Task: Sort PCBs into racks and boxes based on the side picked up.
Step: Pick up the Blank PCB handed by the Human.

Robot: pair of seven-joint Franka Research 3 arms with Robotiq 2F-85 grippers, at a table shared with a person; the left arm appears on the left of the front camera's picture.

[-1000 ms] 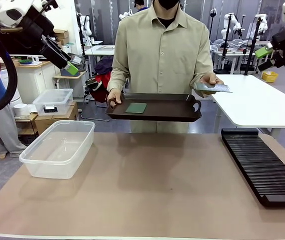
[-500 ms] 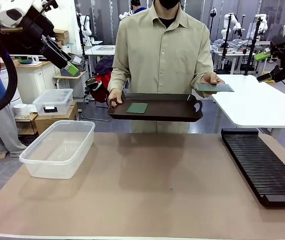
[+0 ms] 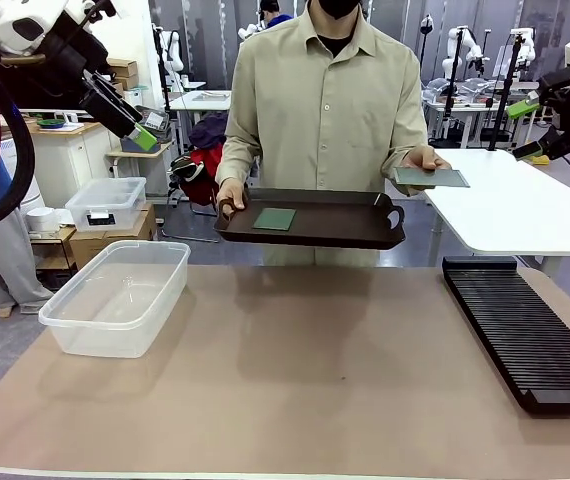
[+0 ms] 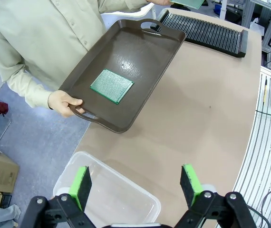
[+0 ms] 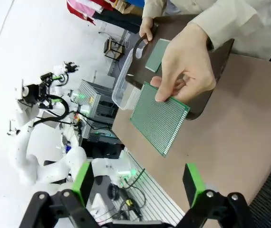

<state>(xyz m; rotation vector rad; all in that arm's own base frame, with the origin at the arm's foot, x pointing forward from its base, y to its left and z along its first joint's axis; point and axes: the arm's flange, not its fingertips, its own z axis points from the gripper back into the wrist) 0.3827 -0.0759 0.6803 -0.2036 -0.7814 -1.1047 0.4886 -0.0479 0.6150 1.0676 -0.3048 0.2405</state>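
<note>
One PCB (image 3: 431, 177) was pinched at its edge between the person's thumb and fingers, offered toward the right gripper (image 3: 526, 128); the other PCB (image 3: 274, 218) rested on the brown tray (image 3: 355, 222). The right gripper and the left gripper (image 4: 136, 184) both stood fully open and empty. I think the right one should take the board's free edge, clear of that hand.

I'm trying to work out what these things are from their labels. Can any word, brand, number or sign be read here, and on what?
Readable text: none.
PCB lying on the tray: plain dot grid, no print.
Held-up PCB: plain dot grid, no print.
Small lidded box: a dark patch, too small to read.
</note>
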